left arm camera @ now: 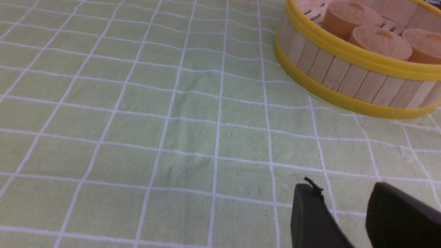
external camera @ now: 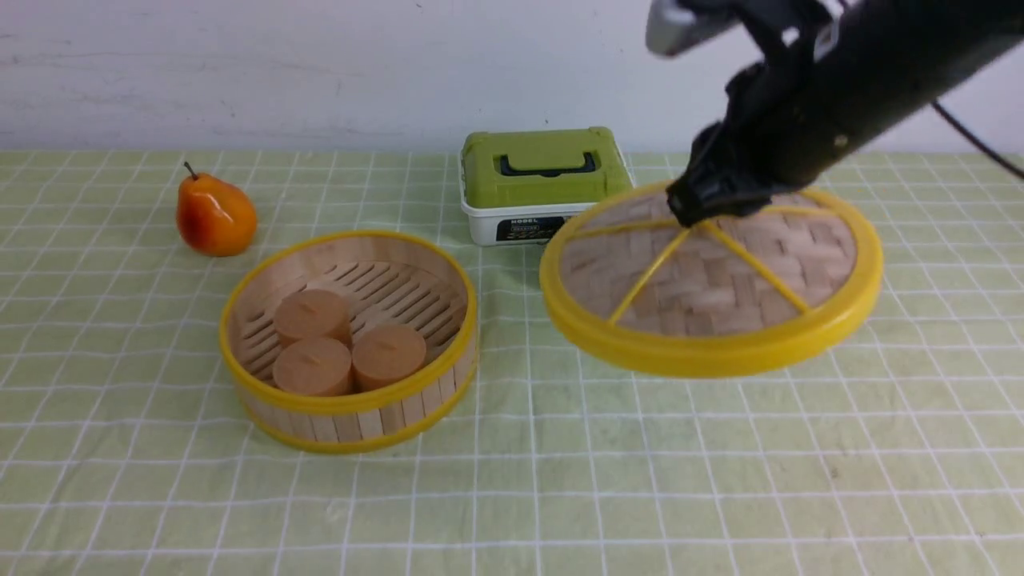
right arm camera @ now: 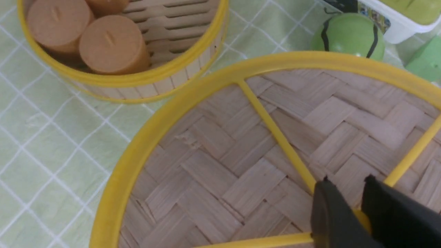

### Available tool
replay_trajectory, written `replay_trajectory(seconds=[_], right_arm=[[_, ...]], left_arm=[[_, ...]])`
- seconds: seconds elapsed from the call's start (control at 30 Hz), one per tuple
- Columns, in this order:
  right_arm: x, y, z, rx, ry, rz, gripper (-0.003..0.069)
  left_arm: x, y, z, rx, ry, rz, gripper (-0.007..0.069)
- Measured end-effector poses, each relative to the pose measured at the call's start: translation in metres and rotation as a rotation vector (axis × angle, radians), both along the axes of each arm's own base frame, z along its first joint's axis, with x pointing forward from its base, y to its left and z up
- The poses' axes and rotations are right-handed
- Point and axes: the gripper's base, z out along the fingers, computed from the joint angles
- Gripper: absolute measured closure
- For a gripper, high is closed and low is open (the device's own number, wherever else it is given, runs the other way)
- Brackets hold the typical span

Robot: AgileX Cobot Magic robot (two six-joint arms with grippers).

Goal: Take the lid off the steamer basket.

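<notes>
1. Fingers of the right gripper (external camera: 704, 210) are clamped about the hub of the lid (external camera: 704, 308), where the spokes meet. The knob is hidden by them, with only a sliver of yellow showing between them in the wrist view.
2. Lid: off the steamer basket (external camera: 352, 406), held tilted just to the basket's right.
3. Steamer basket: uncovered, with three round brown cakes (external camera: 314, 366) inside.
4. Behind the basket: pear (external camera: 214, 216) to its left and green-topped box (external camera: 544, 168) to its right, one corner of the box covered by the lid. The green ball (right arm camera: 348, 36) is seen only from the right wrist.
5. Near the basket: left gripper (left arm camera: 344, 196), fingers parted, holding nothing, cut off by the frame edge.
</notes>
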Motion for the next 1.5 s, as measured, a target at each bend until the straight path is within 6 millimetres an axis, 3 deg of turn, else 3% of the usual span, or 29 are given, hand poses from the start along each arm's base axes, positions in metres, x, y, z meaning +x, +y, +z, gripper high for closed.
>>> replay_trajectory(seconds=[0.1, 0.3, 0.5, 0.63, 0.67, 0.7, 0.77, 0.8, 0.83, 0.9, 0.93, 0.97, 1.07, 1.13, 1.2, 1.27, 1.33, 1.5], right_arm=[[0.006, -0.002, -0.042, 0.026, -0.062, -0.068, 0.0578], [0.022, -0.004, -0.098, 0.067, -0.081, -0.171, 0.0578], [0.034, -0.001, -0.128, 0.075, -0.048, -0.211, 0.0539], [0.039, 0.001, -0.142, 0.084, -0.022, -0.235, 0.0367], [0.039, 0.001, -0.142, 0.088, -0.021, -0.237, 0.0357], [0.039, 0.001, -0.142, 0.093, -0.018, -0.242, 0.0289], [0.036, 0.001, -0.135, 0.104, -0.019, -0.240, 0.0195], [0.036, 0.001, -0.133, 0.105, -0.022, -0.240, 0.0188], [0.029, -0.001, -0.116, 0.118, -0.029, -0.227, 0.0144], [0.024, -0.002, -0.102, 0.127, -0.044, -0.216, 0.0134], [0.017, -0.004, -0.085, 0.140, -0.070, -0.206, 0.0133], [0.003, -0.008, -0.056, 0.155, -0.117, -0.184, 0.0155], [-0.033, -0.022, 0.003, 0.177, -0.231, -0.141, 0.0282], [-0.050, -0.028, 0.022, 0.172, -0.259, -0.120, 0.0364], [-0.076, -0.037, 0.042, 0.176, -0.300, -0.103, 0.0505], [-0.097, -0.045, 0.045, 0.178, -0.308, -0.099, 0.0609], [-0.120, -0.054, 0.044, 0.186, -0.310, -0.102, 0.0662], [-0.169, -0.073, 0.034, 0.200, -0.333, -0.101, 0.0680]], left_arm=[[0.000, 0.000, 0.000, 0.000, 0.000, 0.000, 0.0385], [0.000, 0.000, 0.000, 0.000, 0.000, 0.000, 0.0385], [0.000, 0.000, 0.000, 0.000, 0.000, 0.000, 0.0385], [0.000, 0.000, 0.000, 0.000, 0.000, 0.000, 0.0385], [0.000, 0.000, 0.000, 0.000, 0.000, 0.000, 0.0385], [0.000, 0.000, 0.000, 0.000, 0.000, 0.000, 0.0385], [0.000, 0.000, 0.000, 0.000, 0.000, 0.000, 0.0385], [0.000, 0.000, 0.000, 0.000, 0.000, 0.000, 0.0385], [0.000, 0.000, 0.000, 0.000, 0.000, 0.000, 0.0385], [0.000, 0.000, 0.000, 0.000, 0.000, 0.000, 0.0385], [0.000, 0.000, 0.000, 0.000, 0.000, 0.000, 0.0385], [0.000, 0.000, 0.000, 0.000, 0.000, 0.000, 0.0385], [0.000, 0.000, 0.000, 0.000, 0.000, 0.000, 0.0385], [0.000, 0.000, 0.000, 0.000, 0.000, 0.000, 0.0385], [0.000, 0.000, 0.000, 0.000, 0.000, 0.000, 0.0385], [0.000, 0.000, 0.000, 0.000, 0.000, 0.000, 0.0385], [0.000, 0.000, 0.000, 0.000, 0.000, 0.000, 0.0385], [0.000, 0.000, 0.000, 0.000, 0.000, 0.000, 0.0385]])
